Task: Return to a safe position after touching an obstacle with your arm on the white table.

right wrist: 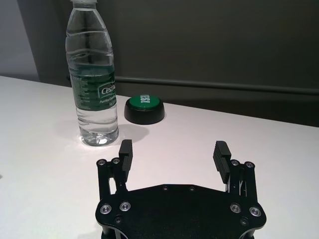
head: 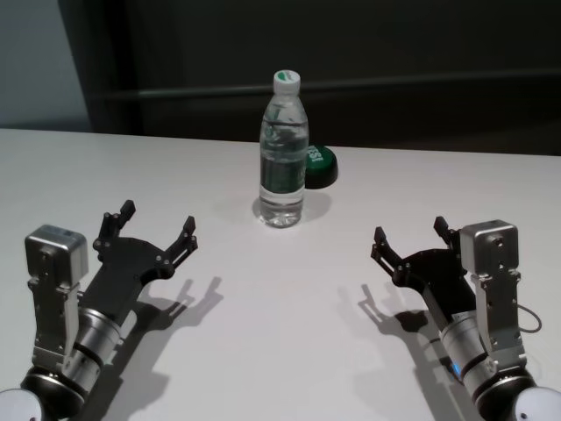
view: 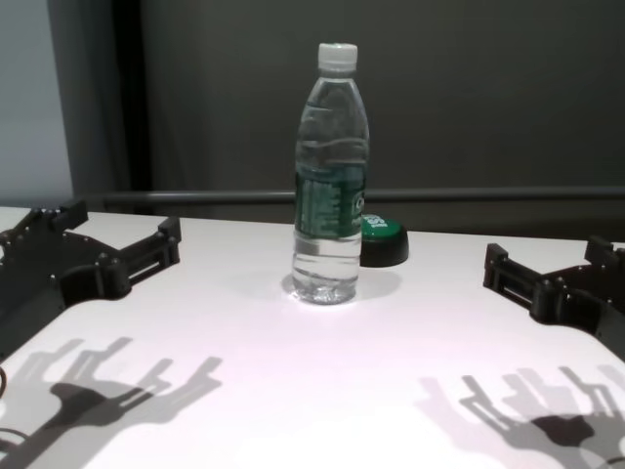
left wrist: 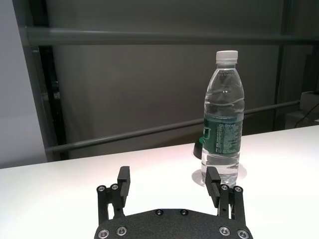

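Both tools sit low and near you: left tool (head: 158,230) and right tool (head: 412,240), fingers spread apart, holding nothing. Farther out, mid-surface (head: 280,351), the bottle (head: 283,153) stands upright, well apart from both, a green-topped puck (head: 317,166) just behind it. Swing either arm inward now and you'll likely topple that bottle.

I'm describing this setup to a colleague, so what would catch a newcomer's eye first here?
A tall clear water bottle stands upright mid-table, alone apart from a low green-topped button just behind it. On the white table, the left gripper and right gripper flank it with jaws open, touching nothing.
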